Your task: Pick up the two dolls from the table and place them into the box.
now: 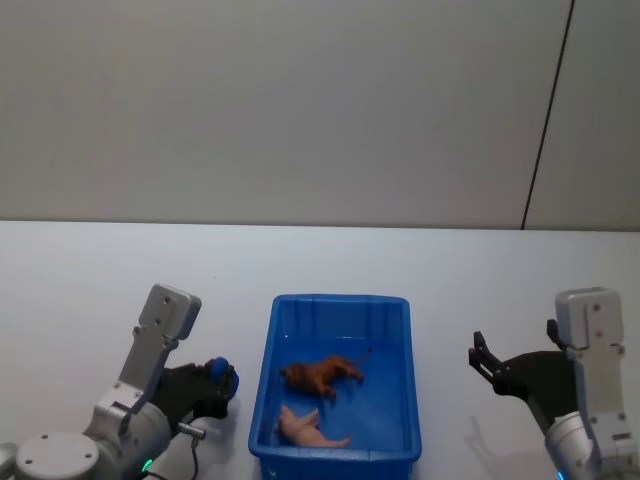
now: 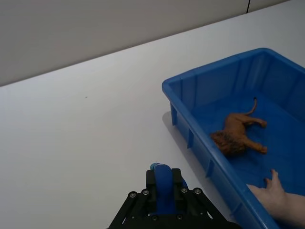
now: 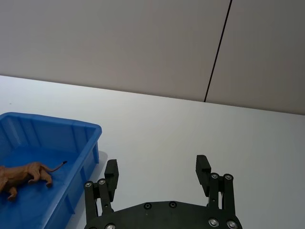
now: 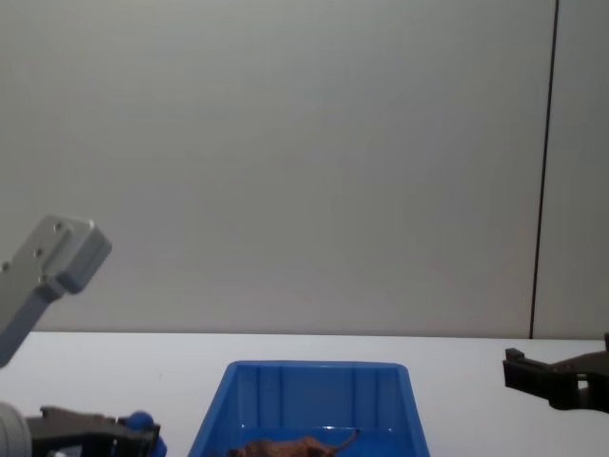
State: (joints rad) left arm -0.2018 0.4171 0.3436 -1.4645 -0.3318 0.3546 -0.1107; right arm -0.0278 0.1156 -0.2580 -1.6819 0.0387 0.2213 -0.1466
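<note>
**Both dolls lie in the box, pincers off to either side**

The left pincer [image 1: 222, 383] sits low over the table [image 1: 80, 290], just left of the box's near left corner. Its fingers are drawn together, with a small blue object between them; the left wrist view shows it between the black fingertips [image 2: 162, 183] above bare white table. In the chest view it comes in at the lower left corner, close to the table surface.

The box [image 1: 340, 302] stands in the middle of the table, between the two arms, its long side running away from the robot. Both dolls rest on its floor. The brown doll [image 1: 320, 374] lies near the centre of the box, on its side, its thin tail pointing toward the far right. The pink doll [image 1: 305, 428] lies nearer the robot, close to the near wall, also tipped over. The two are near each other; I cannot tell whether they touch. The left wrist view shows the brown one with its mane toward the camera and a part of the pink one at the lower right corner of the picture.

The right pincer [image 1: 484, 359] hangs to the right of the box, apart from it, above the table. Its black fingers [image 3: 111, 172] stand wide apart and hold nothing, as the right wrist view makes plain.
</note>
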